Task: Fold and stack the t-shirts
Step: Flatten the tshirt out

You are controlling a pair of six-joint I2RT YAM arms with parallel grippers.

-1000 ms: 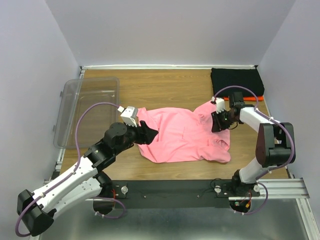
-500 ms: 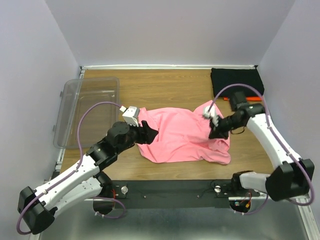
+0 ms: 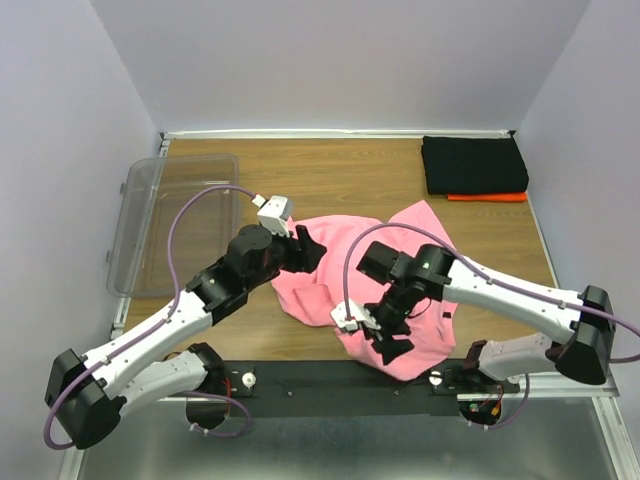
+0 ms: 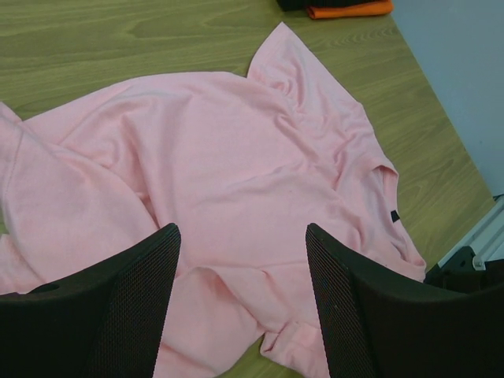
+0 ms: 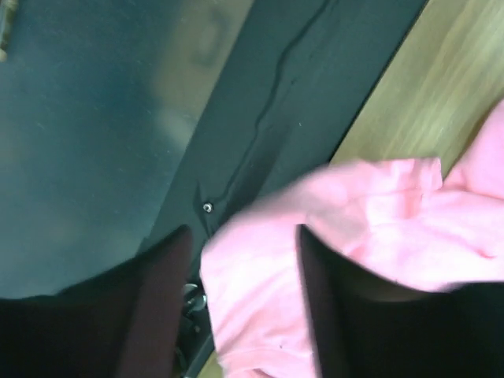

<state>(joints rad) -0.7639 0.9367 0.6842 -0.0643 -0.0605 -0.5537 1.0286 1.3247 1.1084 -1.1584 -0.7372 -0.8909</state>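
Observation:
A bright pink t-shirt (image 3: 340, 265) lies crumpled mid-table, and its near right part hangs over the table's front edge. My left gripper (image 3: 308, 246) hovers open above the shirt's left side, and in the left wrist view the pink shirt (image 4: 236, 157) spreads out below the open left gripper (image 4: 242, 236). My right gripper (image 3: 385, 340) is at the front edge. In the blurred right wrist view the right gripper (image 5: 244, 232) has its fingers apart, with a fold of the pink shirt (image 5: 260, 307) loose between them. A folded black t-shirt (image 3: 472, 165) lies on a folded orange-red t-shirt (image 3: 487, 197) at the back right.
A clear plastic tub (image 3: 170, 220) stands at the left of the table. The black mounting rail (image 3: 300, 375) runs along the front edge below the right gripper. Grey walls close in the back and both sides.
The right arm swung from the shirt's right side down to the front edge, dragging the near part of the shirt over the edge. Its jaws have parted. The left gripper rose slightly.

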